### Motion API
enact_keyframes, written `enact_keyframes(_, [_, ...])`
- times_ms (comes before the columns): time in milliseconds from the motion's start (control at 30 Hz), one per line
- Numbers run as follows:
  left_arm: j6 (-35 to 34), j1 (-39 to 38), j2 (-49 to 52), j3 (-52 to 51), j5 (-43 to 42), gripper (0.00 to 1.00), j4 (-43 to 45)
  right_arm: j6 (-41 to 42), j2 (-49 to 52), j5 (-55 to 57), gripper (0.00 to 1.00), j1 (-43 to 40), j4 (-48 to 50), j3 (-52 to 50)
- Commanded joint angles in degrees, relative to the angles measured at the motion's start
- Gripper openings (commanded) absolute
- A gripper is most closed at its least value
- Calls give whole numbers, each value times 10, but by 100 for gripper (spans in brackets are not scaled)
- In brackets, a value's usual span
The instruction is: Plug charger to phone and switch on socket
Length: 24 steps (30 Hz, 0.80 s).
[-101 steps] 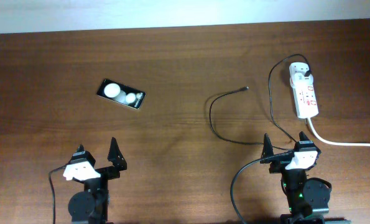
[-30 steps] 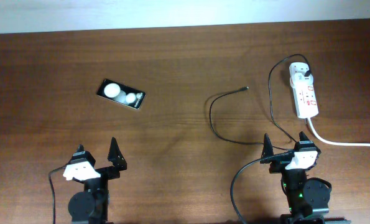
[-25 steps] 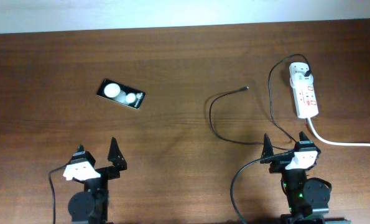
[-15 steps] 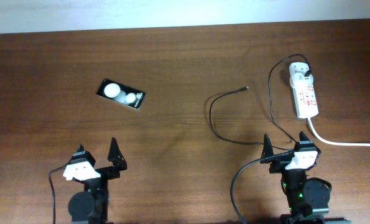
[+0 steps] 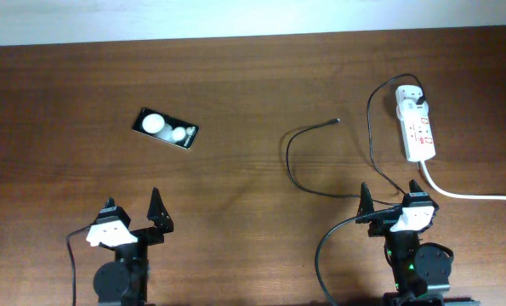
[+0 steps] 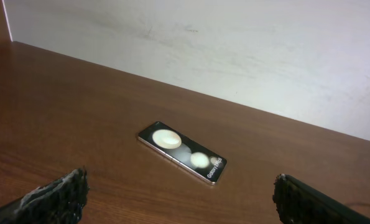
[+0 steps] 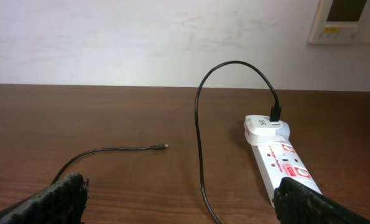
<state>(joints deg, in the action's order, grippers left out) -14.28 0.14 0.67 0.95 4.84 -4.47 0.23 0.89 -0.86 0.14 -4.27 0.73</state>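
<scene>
The black phone (image 5: 165,128) lies flat at the left of the table, screen up with two white spots; it also shows in the left wrist view (image 6: 182,152). The white socket strip (image 5: 416,126) lies at the right, the charger's white plug (image 7: 267,127) seated in its far end. The thin black charger cable (image 5: 297,174) loops across the table and its connector tip (image 5: 336,121) lies free, also seen in the right wrist view (image 7: 165,147). My left gripper (image 5: 133,207) is open and empty at the near edge. My right gripper (image 5: 390,195) is open and empty, near the cable.
The socket's thick white cord (image 5: 469,195) runs off to the right. A thicker black arm cable (image 5: 322,246) curves by the right arm's base. A white wall (image 7: 141,37) backs the table's far edge.
</scene>
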Motion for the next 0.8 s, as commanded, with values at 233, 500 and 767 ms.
enact_keyframes(233, [11,1,-2,-3,-11,99,1,4,-6,5,99,-2,-2,-4])
enact_keyframes(500, [12,1,11,95,-10,99,-113,4,-6,5,99,-2,-2,-4])
enact_keyframes(767, [11,1,129,217,-10,99,-170,4,-6,5,99,-2,-2,-4])
